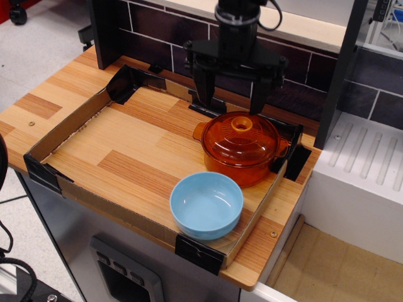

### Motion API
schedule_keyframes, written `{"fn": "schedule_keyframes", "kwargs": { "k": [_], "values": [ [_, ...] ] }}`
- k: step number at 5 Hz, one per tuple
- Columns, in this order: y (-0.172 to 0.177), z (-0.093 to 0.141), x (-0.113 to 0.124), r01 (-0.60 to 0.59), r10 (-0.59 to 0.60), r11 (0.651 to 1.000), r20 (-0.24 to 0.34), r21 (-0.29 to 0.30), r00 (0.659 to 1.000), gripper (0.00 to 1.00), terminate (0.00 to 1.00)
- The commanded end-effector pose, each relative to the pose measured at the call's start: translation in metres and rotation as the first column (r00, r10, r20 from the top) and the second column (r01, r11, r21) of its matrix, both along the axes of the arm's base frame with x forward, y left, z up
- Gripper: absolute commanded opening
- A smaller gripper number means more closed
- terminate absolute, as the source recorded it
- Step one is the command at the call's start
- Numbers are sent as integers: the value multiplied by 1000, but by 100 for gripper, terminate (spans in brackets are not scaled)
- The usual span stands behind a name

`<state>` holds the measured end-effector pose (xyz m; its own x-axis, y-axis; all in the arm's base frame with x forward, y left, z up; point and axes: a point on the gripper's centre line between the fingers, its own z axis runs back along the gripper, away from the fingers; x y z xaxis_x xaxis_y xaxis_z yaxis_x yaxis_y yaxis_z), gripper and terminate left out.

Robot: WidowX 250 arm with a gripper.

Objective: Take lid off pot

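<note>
- Gripper (232, 104) hangs above and just behind the pot (242, 157), its two dark fingers spread wide and holding nothing.
- From where I stand, the lid (241, 136) sits seated on the pot, its ring-shaped knob (242, 124) upright at the centre and untouched.
- The pot stands at the far right of the cardboard tray (63, 135) on the table (38, 107), one side handle close to the tray's black-taped corner.
- Just in front of the pot sits a light blue bowl (206, 205), empty, its rim nearly touching the pot's wall.
- I judge this to be the approach step: the gripper is lined up near the pot but not yet over the knob.
- The next move, as I read it, calls for coming forward over the knob, dropping so the fingers straddle the ring, then closing and lifting straight up so the pot is not dragged.
</note>
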<state>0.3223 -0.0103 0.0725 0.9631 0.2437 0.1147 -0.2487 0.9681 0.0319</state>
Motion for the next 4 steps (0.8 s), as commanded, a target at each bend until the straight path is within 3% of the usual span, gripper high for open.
{"fn": "schedule_keyframes", "kwargs": {
  "k": [1, 4],
  "values": [
    [-8, 2, 0, 8, -7, 1000, 20, -10, 1000, 100, 0],
    [-17, -7, -8, 23, -23, 1000, 5, -4, 1000, 100, 0]
  ]
}}
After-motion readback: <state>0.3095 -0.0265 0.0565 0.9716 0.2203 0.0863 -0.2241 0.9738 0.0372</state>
